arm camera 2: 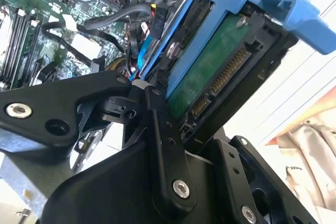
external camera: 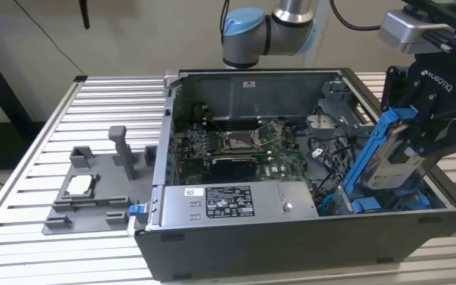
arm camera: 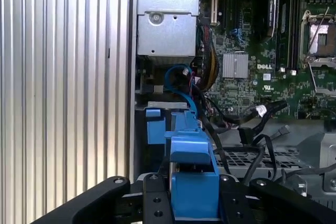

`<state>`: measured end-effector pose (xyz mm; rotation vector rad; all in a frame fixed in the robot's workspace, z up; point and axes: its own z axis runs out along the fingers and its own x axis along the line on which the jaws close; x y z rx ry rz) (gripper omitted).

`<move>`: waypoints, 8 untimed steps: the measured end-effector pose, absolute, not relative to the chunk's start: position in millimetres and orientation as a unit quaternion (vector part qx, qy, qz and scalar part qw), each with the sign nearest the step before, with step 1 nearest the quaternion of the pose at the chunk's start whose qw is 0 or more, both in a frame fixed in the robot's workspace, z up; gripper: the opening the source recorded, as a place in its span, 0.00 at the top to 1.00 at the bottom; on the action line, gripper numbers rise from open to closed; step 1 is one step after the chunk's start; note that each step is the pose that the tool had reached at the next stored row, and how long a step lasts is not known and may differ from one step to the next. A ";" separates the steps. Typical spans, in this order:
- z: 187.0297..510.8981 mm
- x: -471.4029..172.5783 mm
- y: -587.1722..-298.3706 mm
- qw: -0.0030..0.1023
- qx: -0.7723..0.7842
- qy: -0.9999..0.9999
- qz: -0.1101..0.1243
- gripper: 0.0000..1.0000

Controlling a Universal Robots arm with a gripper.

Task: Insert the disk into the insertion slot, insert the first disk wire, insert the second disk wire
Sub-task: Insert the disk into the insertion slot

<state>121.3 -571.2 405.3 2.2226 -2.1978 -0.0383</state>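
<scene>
My jaws are clamped shut on the disk [external camera: 384, 171], one finger on each flat face. I hold it on edge so its thin side can go down into the narrow bay [external camera: 374, 205] in the corner of the computer case [external camera: 291, 243] at the exterior view's right. The disk leans, its top tipped towards that right side and its lower end down among the blue parts of the bay, just beside the grey power box [external camera: 228, 202]. In the second wrist view the green circuit side and the connector row of the disk [arm camera 2: 210, 72] face out from between my fingers, which I take to be the end the wires must reach.

In the first wrist view the blue frame of the disk [arm camera: 191, 182] stands between the black fingers and blocks my sight of the bay mouth. So I cannot tell whether the lower edge has met the guides or only hangs above them. Loose black cables [arm camera: 262, 111] lie over the edge of the circuit board [arm camera: 252, 72]. I judge them unplugged, though which two belong to the disk I cannot make out. The far wall of the case is visible in the exterior view.
</scene>
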 end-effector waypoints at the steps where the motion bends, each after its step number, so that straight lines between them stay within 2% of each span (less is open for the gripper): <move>1: 405.4 121.4 -571.2 0.008 0.711 -0.703 -0.012 0.67; 8: 411.6 122.1 -571.2 0.017 0.711 -0.703 -0.008 0.67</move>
